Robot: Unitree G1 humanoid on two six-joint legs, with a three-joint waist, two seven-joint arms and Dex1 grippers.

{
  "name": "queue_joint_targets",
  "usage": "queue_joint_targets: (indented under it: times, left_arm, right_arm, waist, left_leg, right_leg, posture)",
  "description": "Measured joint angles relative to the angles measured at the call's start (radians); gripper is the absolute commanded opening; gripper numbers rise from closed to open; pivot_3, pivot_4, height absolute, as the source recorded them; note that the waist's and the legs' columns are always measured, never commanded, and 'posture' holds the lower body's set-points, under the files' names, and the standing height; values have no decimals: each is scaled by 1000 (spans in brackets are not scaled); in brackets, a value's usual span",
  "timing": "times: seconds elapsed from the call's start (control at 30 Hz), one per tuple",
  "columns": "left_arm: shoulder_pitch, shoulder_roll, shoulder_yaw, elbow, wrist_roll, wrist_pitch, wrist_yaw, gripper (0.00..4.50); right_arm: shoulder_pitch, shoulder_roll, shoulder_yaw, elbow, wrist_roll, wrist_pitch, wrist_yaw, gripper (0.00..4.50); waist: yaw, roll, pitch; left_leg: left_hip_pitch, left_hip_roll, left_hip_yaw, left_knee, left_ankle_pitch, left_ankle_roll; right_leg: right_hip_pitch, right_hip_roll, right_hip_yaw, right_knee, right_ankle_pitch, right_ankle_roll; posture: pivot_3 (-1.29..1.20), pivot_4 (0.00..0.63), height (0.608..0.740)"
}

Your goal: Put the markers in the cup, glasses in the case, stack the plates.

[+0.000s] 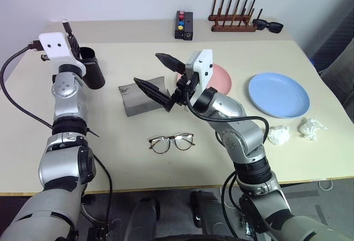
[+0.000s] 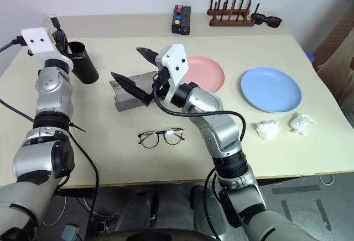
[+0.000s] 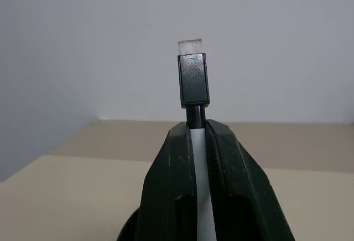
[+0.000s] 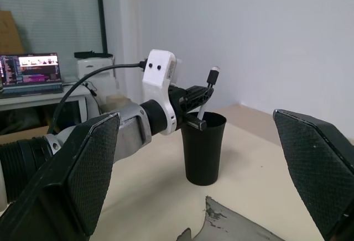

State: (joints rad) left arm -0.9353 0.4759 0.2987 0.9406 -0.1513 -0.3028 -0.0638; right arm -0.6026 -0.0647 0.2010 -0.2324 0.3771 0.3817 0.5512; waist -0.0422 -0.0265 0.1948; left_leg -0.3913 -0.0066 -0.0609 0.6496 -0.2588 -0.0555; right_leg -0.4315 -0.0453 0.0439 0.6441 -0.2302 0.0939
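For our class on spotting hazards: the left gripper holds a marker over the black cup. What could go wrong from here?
1. The left gripper pinches the marker tilted above the cup; released off-centre, it may strike the rim and fall outside.
2. The tall cup could tip if nudged.
3. The open right gripper hovers over the case and may bump it.

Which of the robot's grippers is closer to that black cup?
The left. The left gripper, shut on the white marker, is right above the cup. The right gripper hangs open over the grey case, farther away.
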Motion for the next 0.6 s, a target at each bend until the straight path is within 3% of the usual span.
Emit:
queue_joint_targets:
  times: [0.1, 0.2, 0.6]
  left_arm:
    - [3, 0, 0, 0, 0, 0, 4, 1114]
    - [3, 0, 0, -1, 0, 0, 7, 2584]
    - [19, -7, 7, -38, -16, 5, 15, 2584]
  right_arm:
    - [0, 0, 0, 0, 0, 3, 1, 4500]
    - [1, 0, 0, 0, 0, 5, 1, 4500]
    - [2, -2, 0, 0, 0, 5, 3, 4500]
  waist:
    - [0, 0, 0]
    - [0, 0, 0]
    - [0, 0, 0]
  left_leg:
    - [0, 0, 0, 0, 0, 0]
    - [0, 0, 0, 0, 0, 0]
    - [0, 0, 0, 0, 0, 0]
  right_leg:
    - [0, 0, 0, 0, 0, 0]
    - [0, 0, 0, 0, 0, 0]
    - [0, 0, 0, 0, 0, 0]
  posture:
    - [0, 150, 735]
    - [0, 150, 735]
    - [0, 150, 735]
